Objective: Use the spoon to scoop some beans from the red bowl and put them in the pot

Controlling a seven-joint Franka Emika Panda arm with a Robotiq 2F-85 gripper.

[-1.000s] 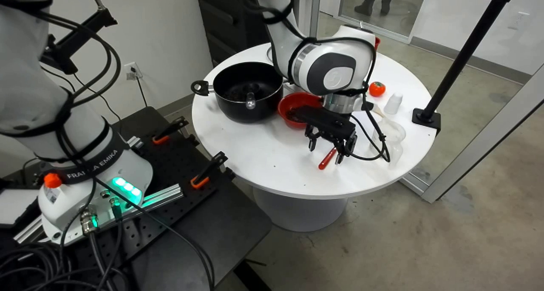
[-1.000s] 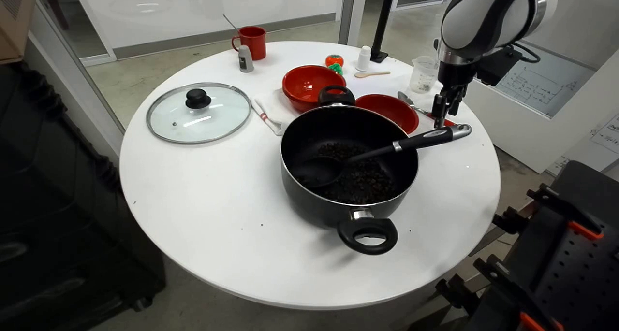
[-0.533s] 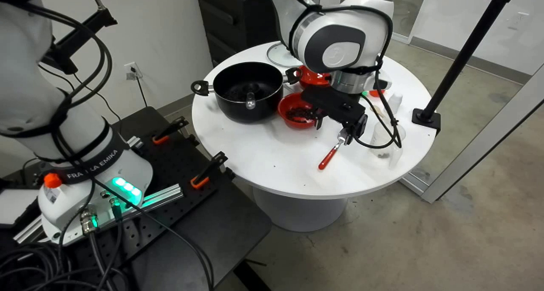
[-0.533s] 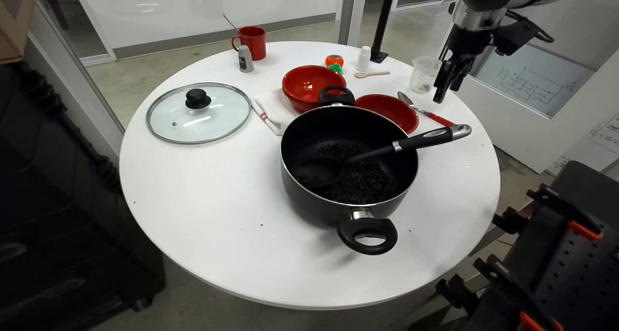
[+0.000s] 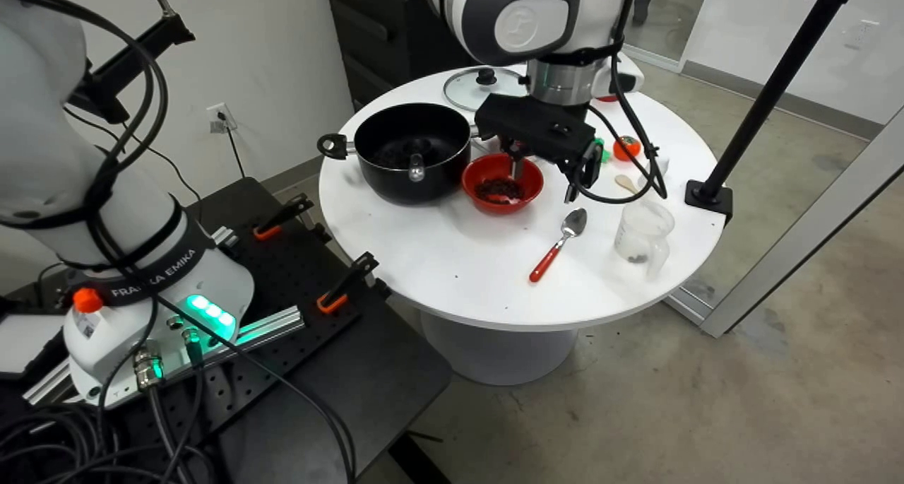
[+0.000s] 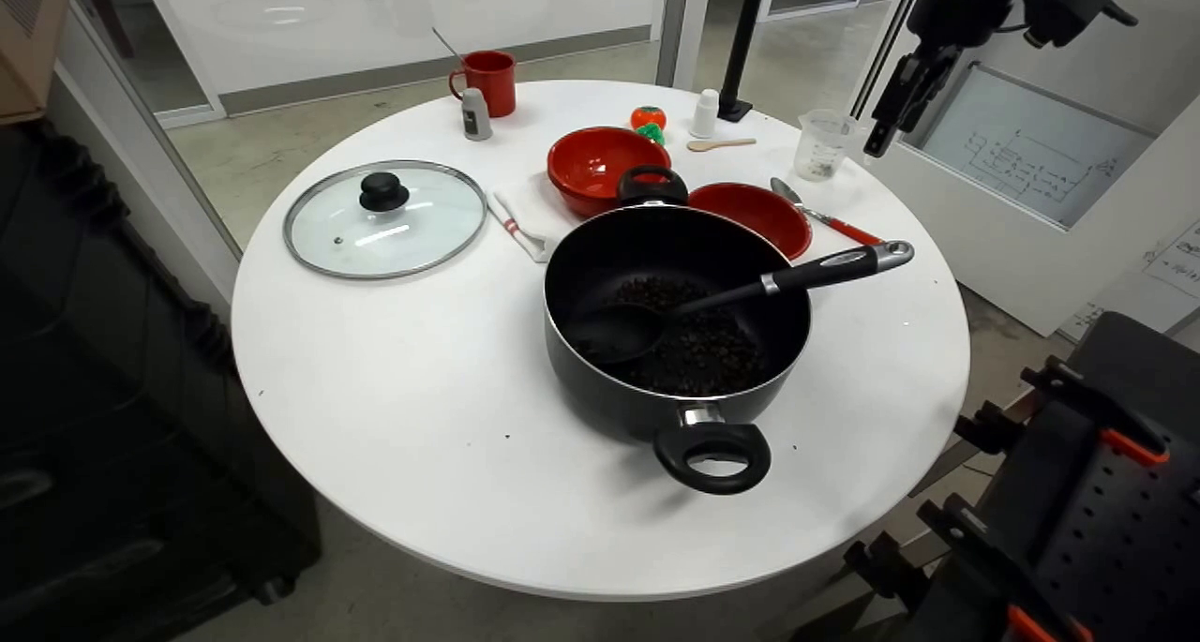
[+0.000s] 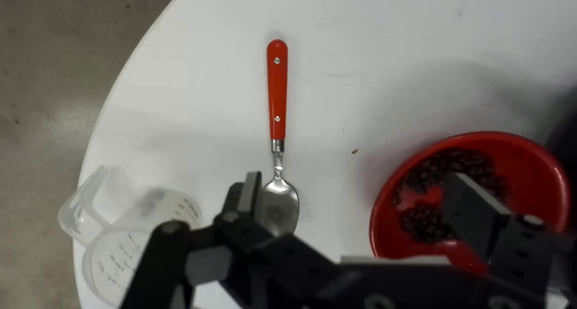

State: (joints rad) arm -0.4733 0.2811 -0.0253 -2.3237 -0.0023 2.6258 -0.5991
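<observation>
spoon (image 7: 277,135): likely light, stiff | hold: mid red handle (image 7: 277,90), probably slick, finish hard to tell | gripper (image 7: 360,191): fingers set wide apart

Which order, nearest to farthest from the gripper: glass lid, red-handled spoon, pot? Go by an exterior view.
In an exterior view:
1. Spoon: nearest, lying below the gripper.
2. Pot: picture-left of the spoon and closer to the camera.
3. Glass lid: farthest, well over to the picture-left, past the pot.
</observation>
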